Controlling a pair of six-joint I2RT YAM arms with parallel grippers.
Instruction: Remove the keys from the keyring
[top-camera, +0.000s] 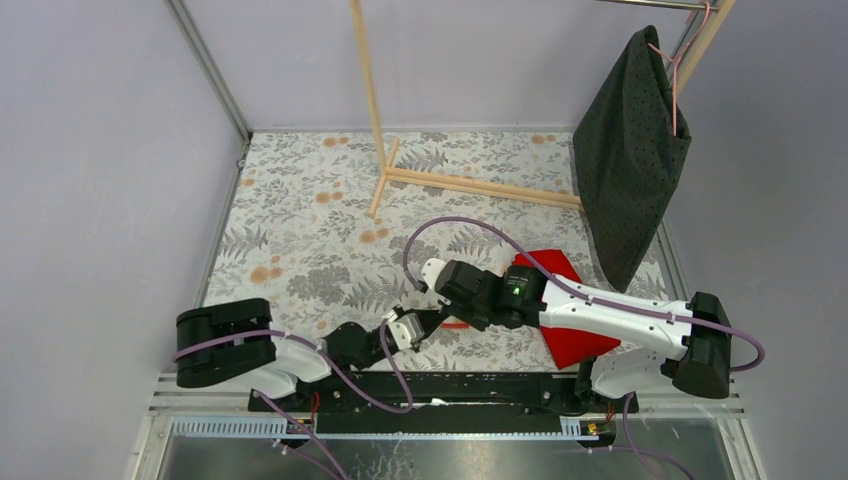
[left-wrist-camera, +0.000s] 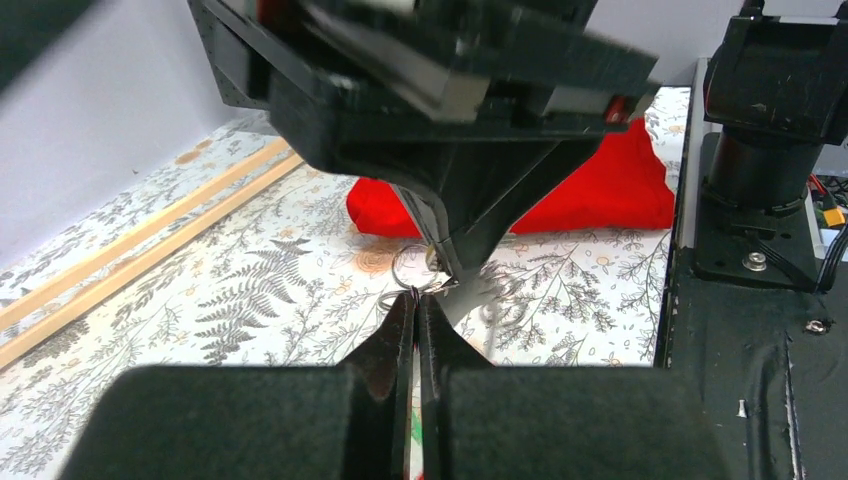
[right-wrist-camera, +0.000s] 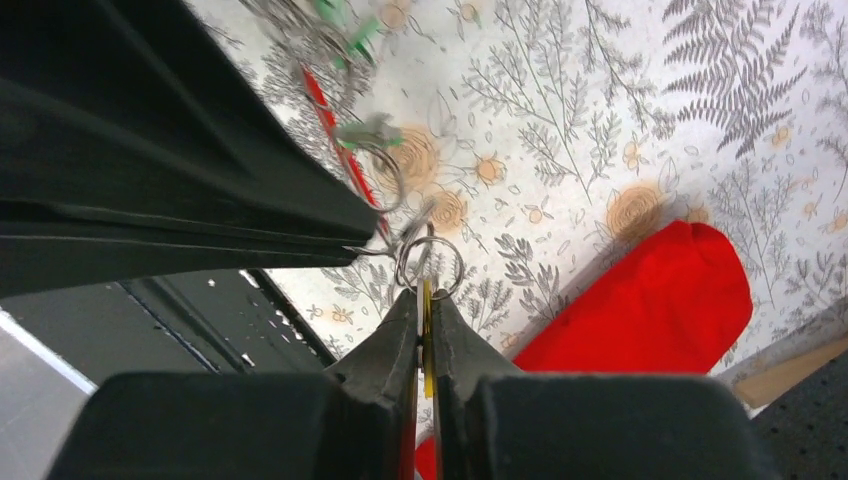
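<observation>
Fingers (right-wrist-camera: 392, 340) of the right gripper (right-wrist-camera: 424, 297) are pressed together on the yellow key (right-wrist-camera: 427, 335), which shows only as a thin yellow sliver in the slit between them. Right at its tips sits a small silver loop of the keyring (right-wrist-camera: 399, 262), lifted off the table (top-camera: 300, 230). Further out from those tips the ring's wire runs on through another loop, with a red stretch and green bits beyond it, all too blurred to tell more.

From the side, the left gripper (left-wrist-camera: 415, 298) meets it tip to tip. Its fingers (left-wrist-camera: 385, 350) are also closed with no gap between them, and its tips sit on the silver wire, which they appear to pinch. In the left wrist view the same silver loop stands just past the left tips, against the dark point of the right gripper coming down from above.

Beyond the right gripper, on the far side from the left arm, a red cloth (right-wrist-camera: 650, 300) lies on the fern-patterned table; from above, the right arm crosses over it. Well past both grippers, at the far side of the table, stands a wooden rack (top-camera: 480, 185), with a dark cloth (top-camera: 630, 150) hanging from it.
</observation>
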